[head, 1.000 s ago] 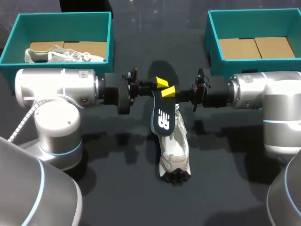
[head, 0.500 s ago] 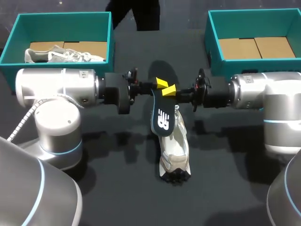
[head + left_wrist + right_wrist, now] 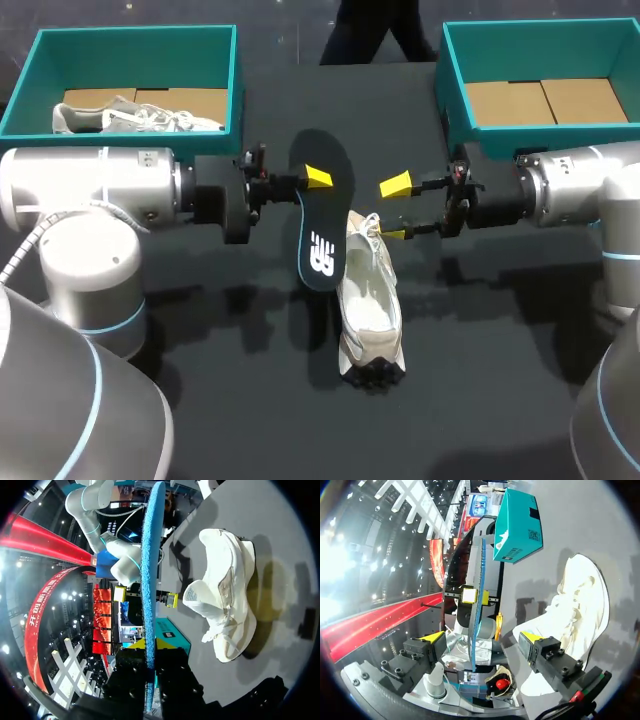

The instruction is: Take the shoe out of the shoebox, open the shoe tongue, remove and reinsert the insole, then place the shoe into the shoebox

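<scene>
**A:** So, where is the insole?

**B:** Out of the shoe. The left gripper is clamped on it near its far end. It is held above the table with the logo face turned up to the head camera. In the left wrist view it runs edge-on between the fingers and on ahead of them.

**A:** Does it touch the shoe?

**B:** Its near end is just beside the laces. I cannot tell from here whether they meet.

**A:** And the shoe?

**B:** It lies on the table between the two arms, opening upward, with no gripper on it.

**A:** The right gripper?

**B:** Its fingers stand wide apart with nothing between them. It hangs just beside the laces, on the far side of the shoe from the insole. In its own wrist view the insole shows edge-on ahead, and the shoe lies below one finger.

**A:** The boxes?

**B:** The left box holds a second shoe at the table's far corner. The right box is at the other far corner and shows a cardboard floor.
</scene>
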You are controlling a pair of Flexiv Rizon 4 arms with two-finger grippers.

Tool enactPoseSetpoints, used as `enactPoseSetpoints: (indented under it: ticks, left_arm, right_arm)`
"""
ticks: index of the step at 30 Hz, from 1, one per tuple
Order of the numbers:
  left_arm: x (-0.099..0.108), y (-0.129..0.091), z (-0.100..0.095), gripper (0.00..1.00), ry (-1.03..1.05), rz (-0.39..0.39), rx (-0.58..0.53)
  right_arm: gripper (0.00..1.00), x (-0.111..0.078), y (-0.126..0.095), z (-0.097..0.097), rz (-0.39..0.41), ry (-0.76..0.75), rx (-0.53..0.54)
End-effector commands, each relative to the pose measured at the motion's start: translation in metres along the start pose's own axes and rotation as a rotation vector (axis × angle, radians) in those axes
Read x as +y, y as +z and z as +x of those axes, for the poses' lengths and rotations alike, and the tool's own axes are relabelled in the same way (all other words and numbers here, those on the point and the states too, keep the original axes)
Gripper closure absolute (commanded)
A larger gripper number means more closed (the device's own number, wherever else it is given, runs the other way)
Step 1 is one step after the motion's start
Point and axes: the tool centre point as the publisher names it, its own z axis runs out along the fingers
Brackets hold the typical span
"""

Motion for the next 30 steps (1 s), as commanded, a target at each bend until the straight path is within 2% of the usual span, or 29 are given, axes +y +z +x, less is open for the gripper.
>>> enactPoseSetpoints:
  ticks: [1,6,14,16,28,30]
  left_arm:
    - [-0.015,-0.027,-0.003,1.00,-0.015,-0.001,0.019]
    - [-0.023,-0.037,-0.002,1.00,-0.036,0.004,0.045]
    - [-0.030,-0.051,-0.004,1.00,-0.095,0.038,0.073]
    - [-0.031,-0.054,-0.006,1.00,-0.124,0.086,0.098]
    - [-0.031,-0.054,-0.006,1.00,-0.124,0.086,0.098]
    - [-0.039,-0.055,-0.007,1.00,-0.148,0.099,0.088]
  right_arm:
    - [0.00,-0.003,-0.003,0.003,0.000,0.002,-0.007]
    - [0.00,-0.003,-0.007,0.004,0.010,-0.020,-0.017]
    - [0.00,-0.022,-0.042,0.023,0.066,-0.311,-0.167]
    - [0.00,-0.022,-0.042,0.023,0.066,-0.311,-0.167]
    - [0.00,-0.022,-0.042,0.023,0.066,-0.311,-0.167]
    - [0.00,-0.022,-0.044,0.026,0.113,-0.365,-0.226]
